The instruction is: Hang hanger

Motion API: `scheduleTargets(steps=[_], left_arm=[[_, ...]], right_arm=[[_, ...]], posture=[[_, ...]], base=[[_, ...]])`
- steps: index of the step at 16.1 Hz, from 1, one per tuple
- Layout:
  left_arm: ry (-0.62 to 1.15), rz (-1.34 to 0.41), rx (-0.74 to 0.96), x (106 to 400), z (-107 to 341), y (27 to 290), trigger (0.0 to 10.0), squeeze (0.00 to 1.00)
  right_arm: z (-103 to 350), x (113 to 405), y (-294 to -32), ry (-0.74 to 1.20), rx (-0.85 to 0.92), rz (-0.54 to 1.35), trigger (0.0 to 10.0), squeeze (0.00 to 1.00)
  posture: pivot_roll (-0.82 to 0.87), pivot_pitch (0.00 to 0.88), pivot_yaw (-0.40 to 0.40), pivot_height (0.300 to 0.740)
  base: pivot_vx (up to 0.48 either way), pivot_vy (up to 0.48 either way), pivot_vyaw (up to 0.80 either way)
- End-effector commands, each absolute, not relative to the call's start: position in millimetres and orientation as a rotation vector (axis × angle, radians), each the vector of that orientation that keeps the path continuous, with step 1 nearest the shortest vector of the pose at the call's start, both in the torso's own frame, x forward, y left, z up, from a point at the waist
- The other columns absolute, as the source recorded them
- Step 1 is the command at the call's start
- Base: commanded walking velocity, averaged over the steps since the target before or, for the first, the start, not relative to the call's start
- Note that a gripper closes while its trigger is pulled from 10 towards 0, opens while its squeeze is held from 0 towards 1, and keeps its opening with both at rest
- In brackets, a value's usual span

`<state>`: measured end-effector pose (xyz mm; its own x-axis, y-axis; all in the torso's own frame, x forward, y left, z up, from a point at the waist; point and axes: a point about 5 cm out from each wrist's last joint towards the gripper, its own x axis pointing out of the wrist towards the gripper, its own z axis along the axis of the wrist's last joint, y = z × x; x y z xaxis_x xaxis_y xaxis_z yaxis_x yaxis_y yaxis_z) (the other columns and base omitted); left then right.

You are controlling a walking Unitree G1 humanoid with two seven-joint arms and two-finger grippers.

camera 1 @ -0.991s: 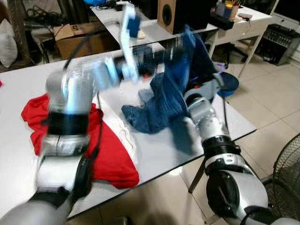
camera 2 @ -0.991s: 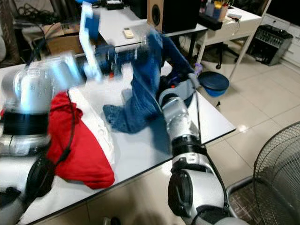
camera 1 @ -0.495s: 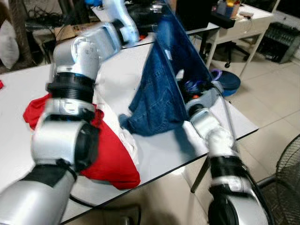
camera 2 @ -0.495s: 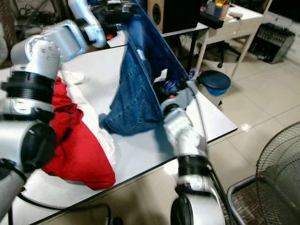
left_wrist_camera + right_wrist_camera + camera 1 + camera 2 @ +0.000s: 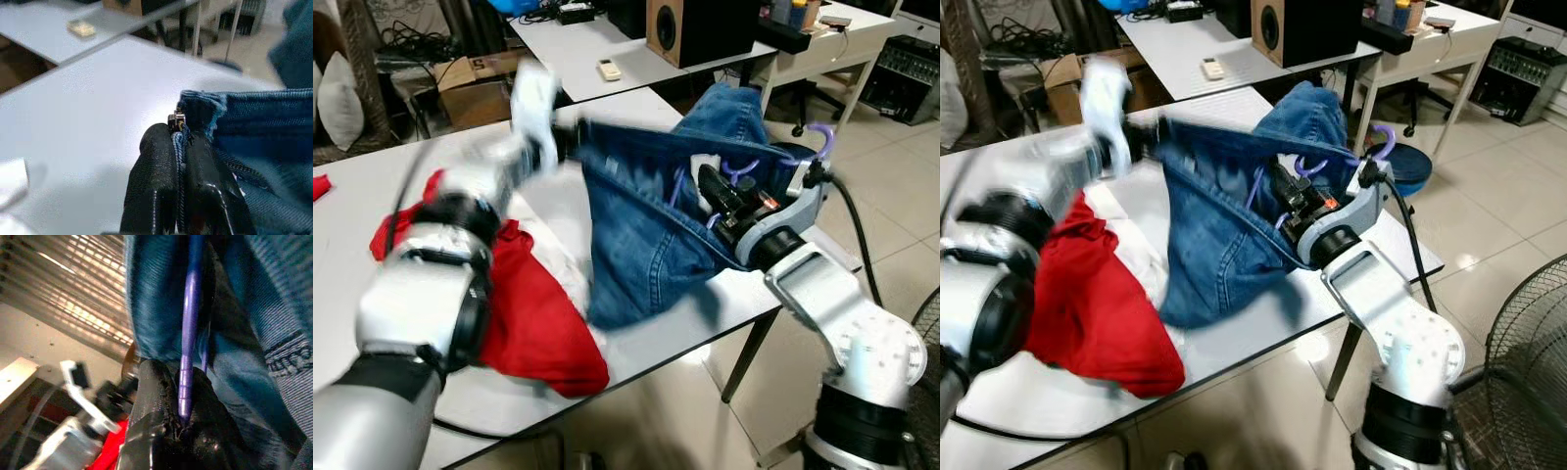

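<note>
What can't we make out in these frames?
- Purple hanger: in the eye views its hook shows; the denim garment covers part of the rest.
- Left gripper: blurred by motion in the eye views; the wrist view shows it shut on the waistband.
- White cloth: mostly under red and denim garments.

The left gripper (image 5: 180, 147) is clamping the waistband corner of the blue jeans (image 5: 254, 132), denim pinched tight between both black fingers (image 5: 151, 181). Beneath them the white table (image 5: 98, 98) is spreading out, a small remote (image 5: 81, 29) lying far back.
</note>
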<state>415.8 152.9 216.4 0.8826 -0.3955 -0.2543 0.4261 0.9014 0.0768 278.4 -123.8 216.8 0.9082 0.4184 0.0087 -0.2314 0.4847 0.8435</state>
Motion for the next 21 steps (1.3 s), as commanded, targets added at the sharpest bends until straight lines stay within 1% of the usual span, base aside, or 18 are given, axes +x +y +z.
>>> scheduleTargets(steps=[1,2,3,5,6,7,8,9,10,11,12,14,15,17,18,19,20,21], left_arm=[[0.325,-0.335,0.24,409.3,187.2,175.9,0.0,0.0],[0.398,-0.36,0.28,400.2,158.4,175.4,0.0,0.0],[0.411,-0.368,0.287,398.3,153.0,175.0,0.0,0.0],[0.474,-0.466,0.279,386.2,124.6,162.8,0.0,0.0],[0.474,-0.466,0.279,386.2,124.6,162.8,0.0,0.0],[0.464,-0.628,0.175,376.5,110.8,139.3,10.0,0.0],[0.398,-0.769,0.044,373.3,116.3,121.7,10.0,1.0],[0.375,-0.806,0.019,372.5,118.8,118.6,10.0,1.0],[0.331,-0.898,-0.016,366.9,125.5,124.3,10.0,1.0],[0.31,-0.918,-0.046,363.3,128.8,130.1,10.0,1.0],[0.291,-0.914,-0.066,359.1,130.8,137.6,10.0,1.0],[0.258,-0.895,-0.111,343.0,135.8,158.9,10.0,1.0],[0.241,-0.89,-0.13,338.2,139.1,164.7,10.0,1.0],[0.175,-0.885,-0.203,320.1,160.2,183.5,10.0,1.0],[0.16,-0.89,-0.221,315.0,166.6,188.0,10.0,1.0],[0.116,-0.859,-0.245,304.7,185.0,201.0,10.0,1.0],[0.098,-0.831,-0.249,300.1,193.7,207.4,10.0,1.0],[0.092,-0.778,-0.202,290.4,205.9,217.9,10.0,1.0]], right_arm=[[246.3,269.2,-135.5,0.09,1.012,0.43,10.0,0.0],[259.1,267.8,-134.3,0.065,1.075,0.46,10.0,0.0],[261.5,267.0,-134.0,0.065,1.093,0.467,10.0,0.0],[265.7,267.2,-130.7,0.078,1.102,0.486,10.0,0.0],[265.7,267.2,-130.7,0.078,1.102,0.486,10.0,0.0],[268.7,269.2,-129.5,0.101,1.093,0.479,10.0,0.0],[270.1,272.8,-131.9,0.1,1.063,0.455,10.0,0.0],[270.8,273.7,-133.2,0.101,1.052,0.445,10.0,0.0],[272.5,278.9,-141.5,0.072,0.978,0.398,10.0,0.0],[273.6,281.2,-145.3,0.055,0.942,0.377,10.0,0.0],[274.8,282.8,-148.7,0.043,0.924,0.361,10.0,0.0],[283.6,288.2,-155.3,0.008,0.905,0.347,10.0,0.0],[286.0,289.7,-155.3,0.004,0.898,0.354,10.0,0.0],[296.6,295.2,-152.0,-0.018,0.879,0.404,10.0,0.0],[300.1,296.4,-150.6,-0.028,0.872,0.421,10.0,0.0],[306.5,301.2,-146.5,-0.03,0.83,0.449,10.0,0.0],[308.7,304.2,-144.6,-0.025,0.816,0.46,10.0,0.0],[315.2,309.4,-140.8,-0.032,0.817,0.493,10.0,0.0]], posture=[[-0.15,0.0,0.118,0.74],[-0.16,0.0,0.113,0.74],[-0.16,0.0,0.113,0.74],[-0.16,0.0,0.094,0.74],[-0.16,0.0,0.094,0.74],[-0.16,0.0,0.084,0.74],[-0.16,0.0,0.083,0.74],[-0.16,0.0,0.083,0.74],[-0.16,0.0,0.089,0.74],[-0.16,0.0,0.09,0.74],[-0.17,0.0,0.088,0.74],[-0.16,0.0,0.076,0.74],[-0.16,0.0,0.069,0.74],[-0.15,0.0,0.054,0.74],[-0.15,0.0,0.054,0.74],[-0.14,0.0,0.041,0.74],[-0.13,0.0,0.033,0.74],[-0.13,0.0,0.031,0.74]], base=[[0.0,0.0,0.0],[0.0,0.0,0.0],[0.0,0.0,0.0],[0.0,0.0,0.0],[0.0,0.0,0.0],[0.0,0.0,0.0],[0.0,0.0,0.0],[0.0,0.0,0.0],[0.0,0.0,0.0],[0.0,0.0,0.0],[0.0,0.0,0.0],[0.0,0.0,0.8],[0.0,0.0,0.8],[0.0,0.0,0.8],[0.0,0.0,0.79],[0.0,0.0,0.79],[0.0,0.0,0.79],[0.0,0.0,0.79]])
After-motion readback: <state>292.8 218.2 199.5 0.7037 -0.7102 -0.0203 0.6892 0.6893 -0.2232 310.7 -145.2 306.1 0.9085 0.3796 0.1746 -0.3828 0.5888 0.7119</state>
